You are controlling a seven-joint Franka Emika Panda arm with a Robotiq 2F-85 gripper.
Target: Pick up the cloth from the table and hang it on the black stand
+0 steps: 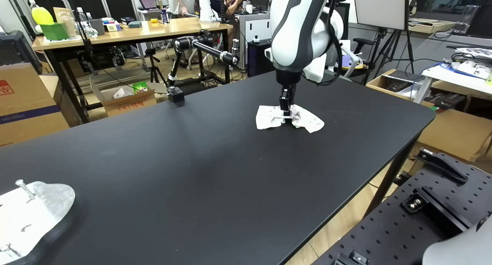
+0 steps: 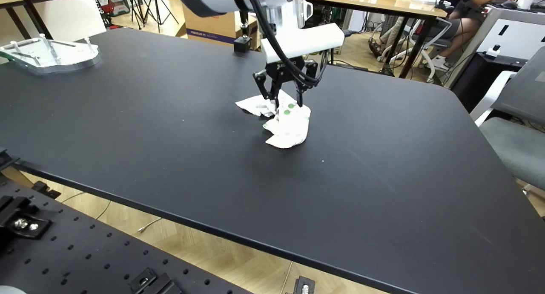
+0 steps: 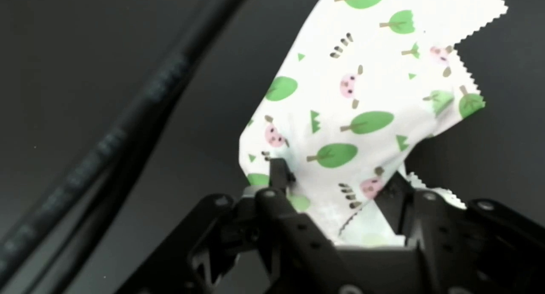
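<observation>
We've pale wood flr. (image 2: pixel 204 251) & a wood-topped desk (image 1: pixel 180 26) w/ blk. legs (image 1: pixel 67 84) in both exterior views; we also see a white rectangular panel (image 1: pixel 380 8) on a blk. tripod (image 1: pixel 410 46) & a grey office chair (image 2: pixel 513 142) w/ white armrest (image 2: pixel 490 99).

1. I hang over a broad matte-black table (image 2: pixel 383 208) with rounded corners, its top showing pale specks and faint scuffs.
2. Directly below me lies a crumpled white fabric cloth (image 2: pixel 291 125) with zigzag-cut edges, printed with green trees and pink animal faces.
3. Well apart from it I see a white, wavy-outlined, dark-rimmed board (image 1: pixel 54 203) bearing pale pegs (image 1: pixel 25 188).
4. At the table's edge, I see the small square foot (image 1: pixel 176 95) of a black jointed stand (image 1: pixel 186 45).
</observation>
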